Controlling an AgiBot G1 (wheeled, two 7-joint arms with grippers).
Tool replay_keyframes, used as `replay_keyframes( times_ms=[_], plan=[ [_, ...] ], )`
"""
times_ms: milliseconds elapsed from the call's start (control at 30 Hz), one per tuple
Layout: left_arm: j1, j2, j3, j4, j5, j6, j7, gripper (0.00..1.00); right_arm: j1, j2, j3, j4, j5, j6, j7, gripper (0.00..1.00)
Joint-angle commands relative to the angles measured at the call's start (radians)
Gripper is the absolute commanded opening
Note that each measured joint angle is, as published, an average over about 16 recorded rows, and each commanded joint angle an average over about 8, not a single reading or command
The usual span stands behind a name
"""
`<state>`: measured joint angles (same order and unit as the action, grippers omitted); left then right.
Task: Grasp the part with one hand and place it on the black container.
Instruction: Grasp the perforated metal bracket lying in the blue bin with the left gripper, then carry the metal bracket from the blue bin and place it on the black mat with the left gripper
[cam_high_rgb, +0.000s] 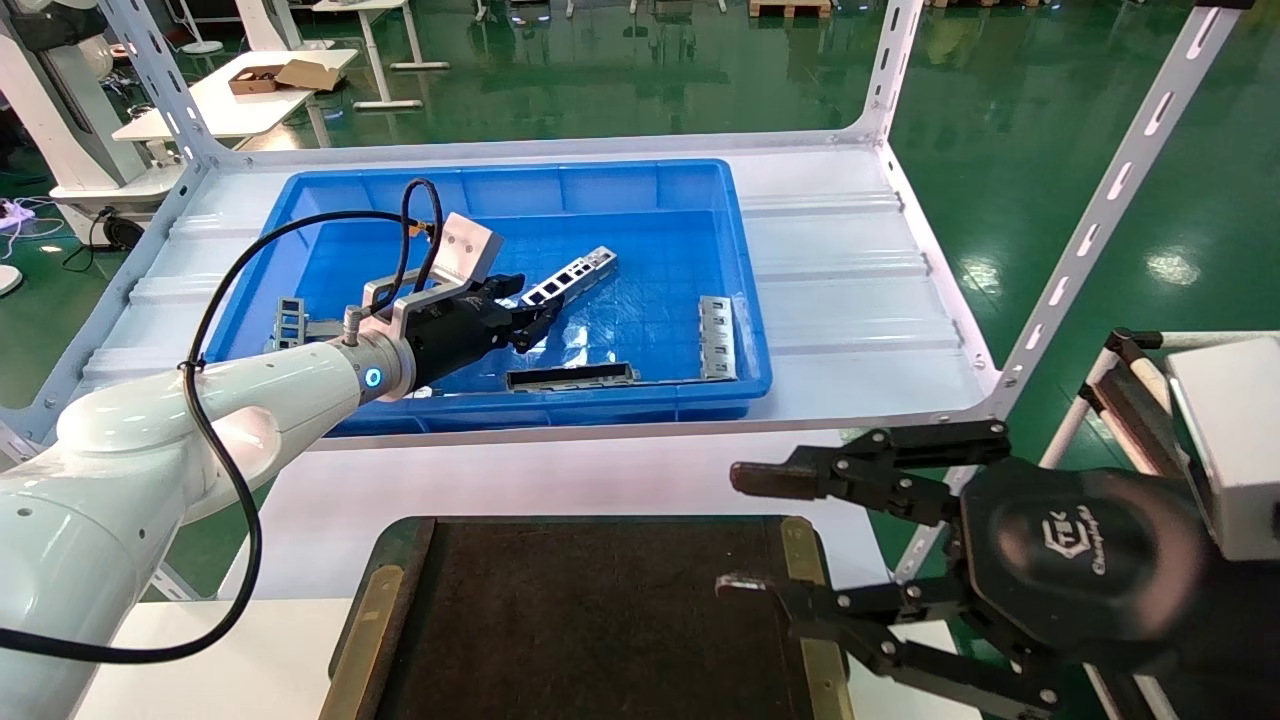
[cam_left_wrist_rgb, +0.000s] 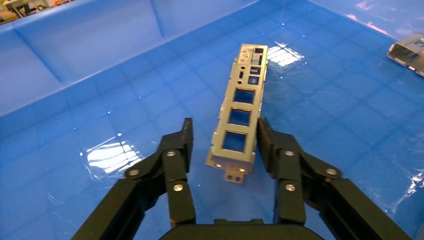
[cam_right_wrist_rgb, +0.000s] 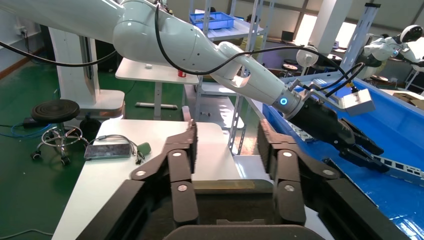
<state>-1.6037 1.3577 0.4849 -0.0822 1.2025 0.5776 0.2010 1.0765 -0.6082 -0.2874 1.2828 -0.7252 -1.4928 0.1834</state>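
Left tool (cam_left_wrist_rgb: 223, 137) hangs in the bin (cam_high_rgb: 330, 190), fingers wide apart and straddling the part's (cam_left_wrist_rgb: 241, 112) near end without gripping, lined up to pinch. Tray (cam_high_rgb: 600, 620) waits at 6 o'clock (right tool (cam_high_rgb: 745, 530) idle, spread open, above its edge).

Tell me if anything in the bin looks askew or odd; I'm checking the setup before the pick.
Nothing looks damaged or spilled. The part lies at a slant on the floor of the blue bin, between the open fingers of the left gripper. The other metal pieces lie scattered at different angles, as loose stock would. The right gripper hangs open over the black container.
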Motion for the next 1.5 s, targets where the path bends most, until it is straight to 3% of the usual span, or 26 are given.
replay_keyframes(
  times_ms=[33, 533, 767, 933, 1233, 1500],
  plan=[
    [0.003, 0.0, 0.004, -0.004, -0.001, -0.003, -0.006, 0.0, 0.0, 0.0, 0.0, 0.0, 0.0, 0.0, 0.0, 0.0],
    [0.003, -0.002, 0.02, -0.028, -0.032, -0.012, -0.039, 0.0, 0.0, 0.0, -0.001, 0.0, 0.001, 0.0, -0.001, 0.0],
    [-0.021, -0.016, 0.01, -0.046, -0.071, 0.051, -0.048, 0.0, 0.0, 0.001, -0.002, 0.0, 0.001, 0.001, -0.001, 0.0],
    [-0.04, -0.052, -0.001, -0.061, -0.096, 0.18, -0.037, 0.0, 0.0, 0.001, -0.002, 0.0, 0.001, 0.001, -0.001, 0.0],
    [-0.041, -0.16, -0.005, -0.101, -0.129, 0.598, -0.01, 0.0, 0.001, 0.001, -0.002, 0.0, 0.002, 0.001, -0.001, 0.0],
    [-0.014, -0.226, 0.002, -0.127, -0.136, 0.798, -0.037, 0.0, 0.001, 0.001, -0.003, 0.0, 0.002, 0.001, -0.001, 0.0]
  ],
)
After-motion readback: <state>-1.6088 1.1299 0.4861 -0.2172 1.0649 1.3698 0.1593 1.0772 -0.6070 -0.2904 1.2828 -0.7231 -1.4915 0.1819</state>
